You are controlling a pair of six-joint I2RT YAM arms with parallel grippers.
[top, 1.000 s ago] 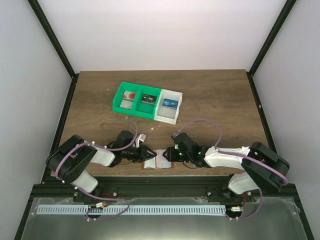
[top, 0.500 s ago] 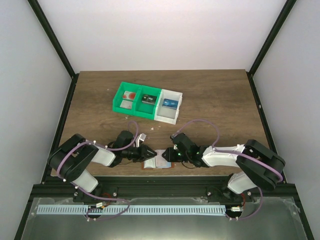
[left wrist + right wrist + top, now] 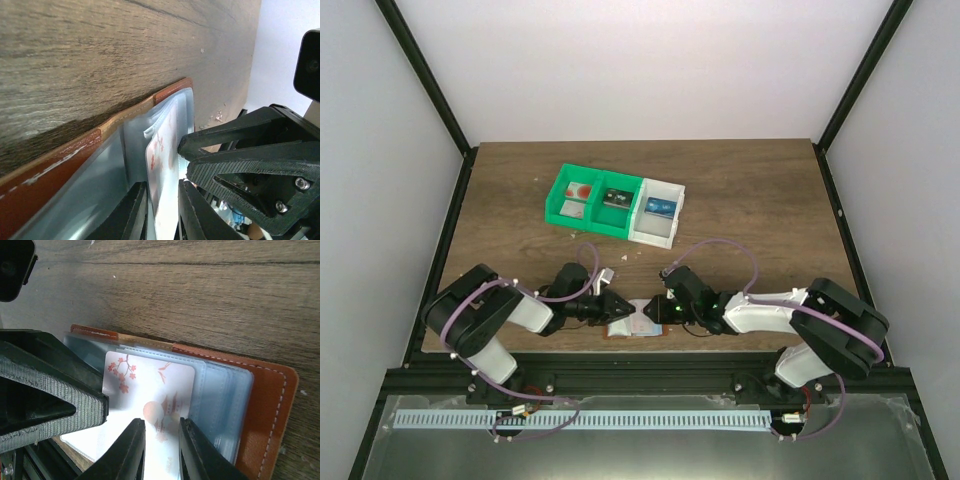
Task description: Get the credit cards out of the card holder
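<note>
Left gripper (image 3: 163, 186): fingers a slim gap apart, tips at the open wallet (image 3: 270, 405). The pale pink card (image 3: 150, 385) stands nearly edge-on in that gap. Cannot tell whether the fingers clamp it or only straddle it.

Right gripper (image 3: 162, 422): tips over the face of the same card, lower centre of its own view. That view shows a narrow gap between the fingers, while from the left wrist camera the tips look to meet. Cannot tell its grip state, nor whether it presses on the card.

Card: printed with red blossom and a red disc, and partly drawn out of the grey-blue pockets. Its lower part is hidden by the fingers.

Wallet: brown leather, spread flat on the table (image 3: 750, 190), at lower centre of the top view. The two grippers face each other across it, left one at its left side, right one at its right.

Green-and-white bin (image 3: 552, 205): upper centre of the top view, well apart from the wallet. A blue item (image 3: 660, 208) lies in its white end compartment, too small to identify.
</note>
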